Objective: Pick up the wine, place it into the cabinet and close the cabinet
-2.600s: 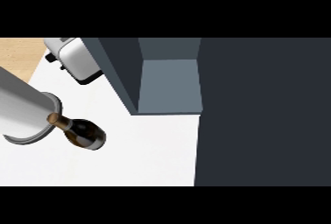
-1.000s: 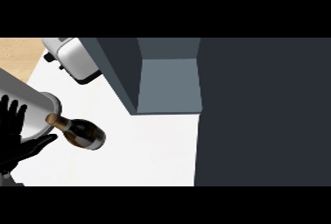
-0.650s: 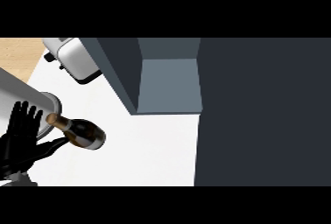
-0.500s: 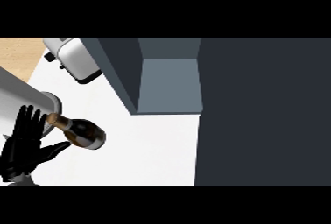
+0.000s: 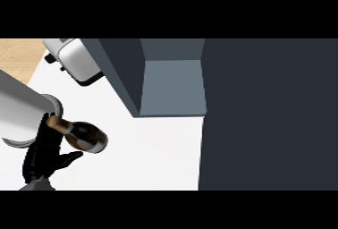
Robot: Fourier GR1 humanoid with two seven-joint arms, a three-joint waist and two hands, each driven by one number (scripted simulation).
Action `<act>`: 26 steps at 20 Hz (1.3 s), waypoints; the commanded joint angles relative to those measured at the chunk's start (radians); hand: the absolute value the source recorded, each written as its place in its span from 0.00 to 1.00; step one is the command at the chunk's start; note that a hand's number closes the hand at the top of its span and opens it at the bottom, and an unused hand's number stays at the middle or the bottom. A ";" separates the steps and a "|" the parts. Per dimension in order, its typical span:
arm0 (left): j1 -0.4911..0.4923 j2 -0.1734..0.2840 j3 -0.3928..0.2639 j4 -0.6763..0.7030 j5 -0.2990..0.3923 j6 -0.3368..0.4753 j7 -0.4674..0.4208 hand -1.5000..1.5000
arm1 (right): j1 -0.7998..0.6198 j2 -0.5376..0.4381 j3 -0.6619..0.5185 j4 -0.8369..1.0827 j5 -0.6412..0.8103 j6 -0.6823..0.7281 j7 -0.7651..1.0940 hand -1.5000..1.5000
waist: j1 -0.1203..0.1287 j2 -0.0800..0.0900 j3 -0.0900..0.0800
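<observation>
From the head view, looking steeply down, the wine (image 5: 84, 137) is standing on the white bench (image 5: 155, 154) near the left edge, its gold-foiled neck pointing up and toward the upper left, its dark body spreading out toward the lower right. Its long axis is running nearly up toward the camera, so the bottle is reading as upright, or close to it.

The left hand (image 5: 45, 156) is coming in from the lower left corner, and it is the only hand showing; the right hand is not appearing anywhere. Its fingers are stretched out straight alongside the bottle's left flank, fingertips reaching up near the neck, while the thumb is sticking out to the right beneath the bottle's body. The hand is open, not wrapped round anything; whether the fingers are touching the glass I cannot tell from here.

So the bottle is standing just to the right of the palm, in the gap between fingers and thumb. To my eye the next move is calling for the fingers to curl in round the body.

The cabinet (image 5: 170, 87) is standing open to the upper right, its pale grey inside showing, well apart from the bottle. A toaster (image 5: 76, 60) is sitting at the upper left, and a grey cylindrical thing (image 5: 23, 109) is standing just behind the bottle's neck.
</observation>
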 commanded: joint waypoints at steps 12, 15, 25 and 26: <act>-0.160 0.078 0.058 0.494 0.024 -0.167 -0.267 0.00 | 0.042 0.015 -0.007 -0.139 -0.073 -0.008 0.051 0.00 | -0.004 0.002 -0.001; -0.232 0.051 0.052 0.576 0.009 -0.141 -0.315 0.00 | -0.019 -0.007 -0.041 -0.148 -0.124 -0.012 0.097 0.00 | -0.008 0.004 -0.002; -0.325 0.052 0.029 0.693 0.015 -0.287 -0.318 1.00 | -0.002 -0.006 -0.027 -0.120 -0.105 0.001 0.087 0.00 | -0.008 0.003 -0.001; -0.318 0.091 0.039 0.709 0.022 -0.332 -0.310 1.00 | 0.055 0.022 0.033 -0.154 -0.063 -0.003 0.073 0.00 | -0.015 0.003 -0.002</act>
